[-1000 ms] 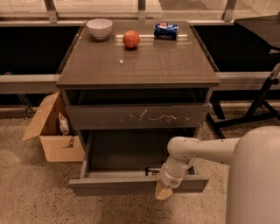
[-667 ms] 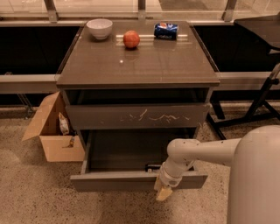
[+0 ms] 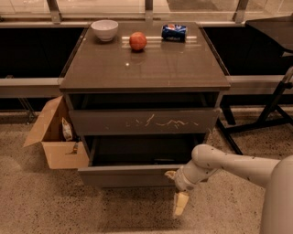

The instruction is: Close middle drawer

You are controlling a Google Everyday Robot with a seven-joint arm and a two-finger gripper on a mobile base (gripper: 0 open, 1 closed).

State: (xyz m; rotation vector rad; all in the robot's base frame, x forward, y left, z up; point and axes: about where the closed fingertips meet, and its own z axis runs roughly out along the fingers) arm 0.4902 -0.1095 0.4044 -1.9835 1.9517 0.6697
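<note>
An open brown cardboard box (image 3: 51, 137) sits on the floor just beside the cabinet's left; the wide grey-brown handleless middle drawer (image 3: 123, 176) stands pulled out beneath the scratched drawer (image 3: 142, 121); rigid, probably free-sliding, best pushed flat on its front panel; the white gripper (image 3: 175, 193) is at its right front, fingers (image 3: 180, 204) spread, holding nothing.

speckled floor (image 3: 41, 205), windows (image 3: 100, 6) behind, cardboard box (image 3: 57, 154)
</note>
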